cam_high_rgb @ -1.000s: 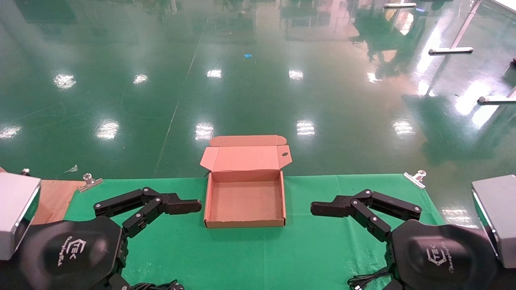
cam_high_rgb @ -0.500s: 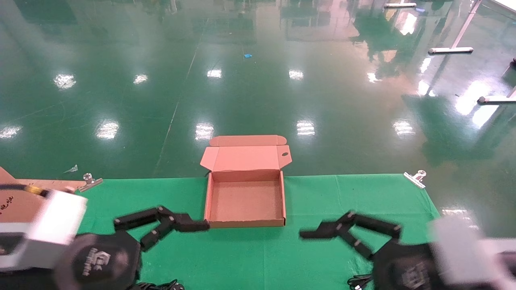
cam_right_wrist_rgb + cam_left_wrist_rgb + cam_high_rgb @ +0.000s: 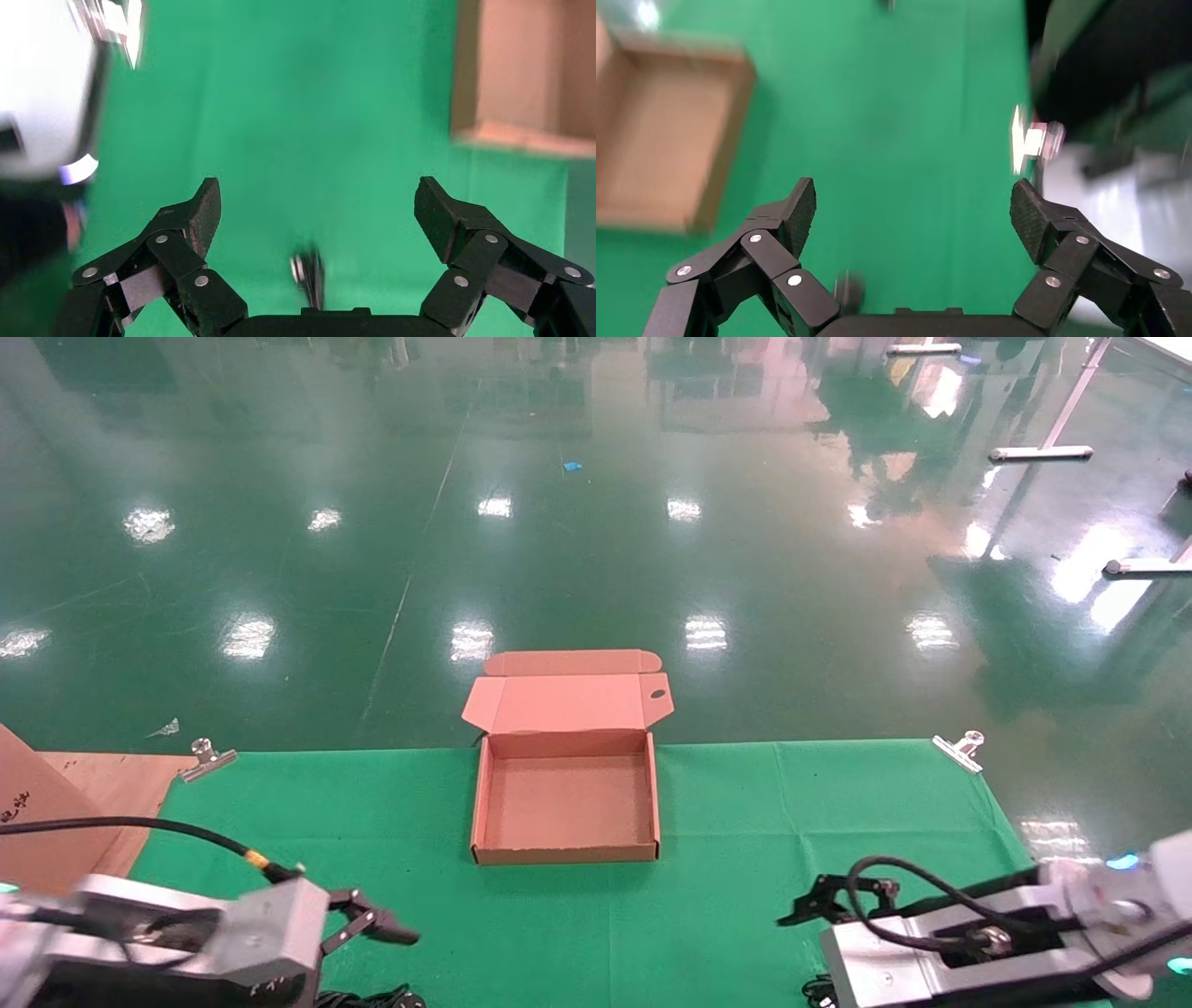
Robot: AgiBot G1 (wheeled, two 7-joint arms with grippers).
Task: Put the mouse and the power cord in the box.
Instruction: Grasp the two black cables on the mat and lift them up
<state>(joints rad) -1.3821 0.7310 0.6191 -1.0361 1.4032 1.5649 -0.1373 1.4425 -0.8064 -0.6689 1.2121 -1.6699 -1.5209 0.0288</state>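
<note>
Head view: box [image 3: 565, 796] open, empty, lid back, at far middle of green table [image 3: 726, 915]. Left gripper [image 3: 372, 924] low near left; right gripper [image 3: 819, 901] low near right. Mouse, power cord not identifiable.

Left wrist: fingers [image 3: 800, 210] spread wide, empty.

Right wrist: fingers [image 3: 204, 207] spread wide, empty.

Shallow square brown cardboard box [image 3: 565, 798], open and empty, lid flap with small oval hole raised at 12 o'clock, resting at table's far middle; tangled black power cord [image 3: 368, 1000] barely visible at 7 o'clock edge
</note>
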